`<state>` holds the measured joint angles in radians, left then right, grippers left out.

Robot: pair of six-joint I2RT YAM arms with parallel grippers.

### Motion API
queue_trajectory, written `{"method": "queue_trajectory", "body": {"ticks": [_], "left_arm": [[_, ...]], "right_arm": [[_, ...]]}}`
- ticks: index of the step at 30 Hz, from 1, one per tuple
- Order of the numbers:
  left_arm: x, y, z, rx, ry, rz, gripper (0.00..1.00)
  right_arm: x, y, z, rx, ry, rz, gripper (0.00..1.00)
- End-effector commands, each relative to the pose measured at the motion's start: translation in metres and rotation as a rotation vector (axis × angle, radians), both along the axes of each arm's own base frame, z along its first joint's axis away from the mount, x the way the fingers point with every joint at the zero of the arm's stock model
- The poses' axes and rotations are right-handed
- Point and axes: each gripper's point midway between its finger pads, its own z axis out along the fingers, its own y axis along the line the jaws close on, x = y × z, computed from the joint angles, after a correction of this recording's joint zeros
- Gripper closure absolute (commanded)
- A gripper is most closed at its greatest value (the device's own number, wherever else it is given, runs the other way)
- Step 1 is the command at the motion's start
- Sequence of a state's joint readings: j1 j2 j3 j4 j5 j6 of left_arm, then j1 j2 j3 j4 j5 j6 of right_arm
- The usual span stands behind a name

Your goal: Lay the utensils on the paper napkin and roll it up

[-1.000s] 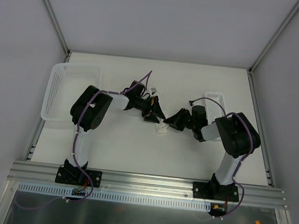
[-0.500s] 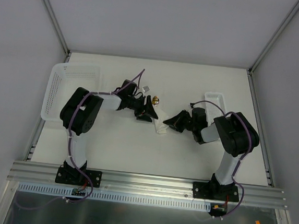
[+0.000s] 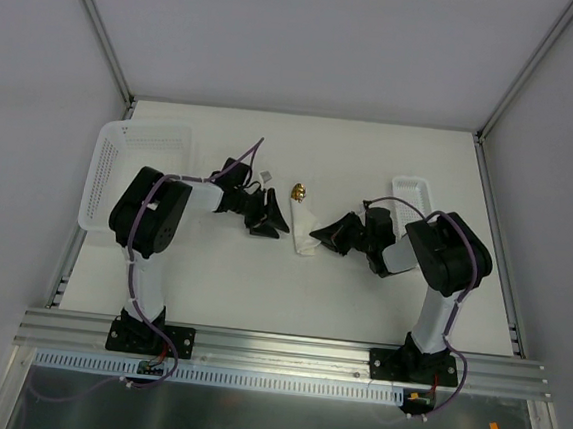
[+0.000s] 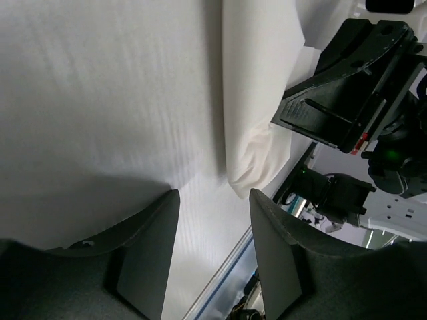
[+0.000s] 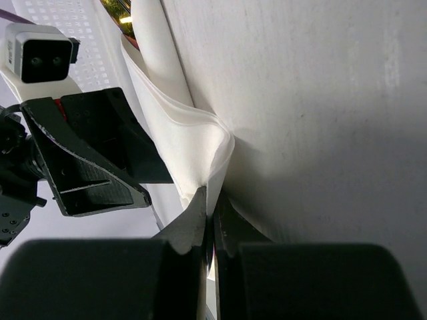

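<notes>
The paper napkin (image 3: 305, 231) lies rolled into a narrow white bundle at the table's middle. The spoon's gold bowl (image 3: 297, 190) sticks out of its far end; the fork is hidden. My right gripper (image 3: 325, 236) is shut on the napkin's near end; in the right wrist view the paper (image 5: 190, 143) is pinched between the fingertips (image 5: 197, 215). My left gripper (image 3: 276, 221) is open and empty, just left of the roll. The roll's end also shows in the left wrist view (image 4: 257, 150), ahead of the open fingers (image 4: 150, 247).
A large white perforated basket (image 3: 119, 175) stands at the left edge of the table. A smaller white basket (image 3: 411, 190) stands behind my right arm. A small light object (image 3: 267, 177) at the left wrist is its camera.
My left gripper has drawn back to the left, off the roll, uncovering the spoon's gold bowl. The right gripper keeps its grip and has shifted slightly.
</notes>
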<state>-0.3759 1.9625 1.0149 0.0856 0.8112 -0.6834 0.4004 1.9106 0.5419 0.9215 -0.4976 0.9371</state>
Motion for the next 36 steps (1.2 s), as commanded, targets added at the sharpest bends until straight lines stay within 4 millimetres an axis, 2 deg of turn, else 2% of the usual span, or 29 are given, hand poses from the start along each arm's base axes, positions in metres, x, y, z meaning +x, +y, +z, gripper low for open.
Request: {"method": "queue_trajectory", "body": {"ticks": [1,3,9,13,18,24,28,29,33,35,36], "left_arm": [[0.012,-0.012,-0.008,0.036,-0.045,-0.015,0.52],[0.018,-0.022,-0.009,0.039,-0.067,-0.021,0.52],[0.026,-0.036,-0.03,0.086,-0.05,-0.004,0.51],[0.026,-0.037,-0.042,0.122,-0.04,0.011,0.49],[0.027,-0.043,-0.047,0.122,-0.034,0.009,0.49],[0.026,-0.046,-0.052,0.128,-0.025,0.009,0.54],[0.029,-0.044,-0.052,0.139,0.0,0.042,0.72],[0.029,-0.045,-0.052,0.141,0.004,0.044,0.81],[0.023,-0.043,-0.054,0.149,0.049,0.042,0.97],[0.018,-0.039,-0.057,0.153,0.084,0.044,1.0],[0.016,-0.038,-0.058,0.154,0.097,0.05,1.0]], "right_arm": [[-0.058,-0.033,-0.085,-0.244,0.292,-0.019,1.0],[-0.059,-0.033,-0.086,-0.253,0.296,-0.013,1.0],[-0.061,-0.034,-0.089,-0.263,0.309,-0.01,1.0],[-0.063,-0.035,-0.091,-0.271,0.321,-0.005,1.0],[-0.064,-0.034,-0.093,-0.276,0.331,0.0,1.0],[-0.063,-0.034,-0.093,-0.278,0.334,0.006,1.0],[-0.063,-0.033,-0.093,-0.277,0.333,0.01,1.0],[-0.063,-0.033,-0.092,-0.275,0.333,0.009,1.0],[-0.061,-0.029,-0.086,-0.261,0.315,0.025,1.0],[-0.058,-0.026,-0.08,-0.244,0.296,0.037,1.0],[-0.058,-0.025,-0.077,-0.237,0.292,0.045,0.95]]}}
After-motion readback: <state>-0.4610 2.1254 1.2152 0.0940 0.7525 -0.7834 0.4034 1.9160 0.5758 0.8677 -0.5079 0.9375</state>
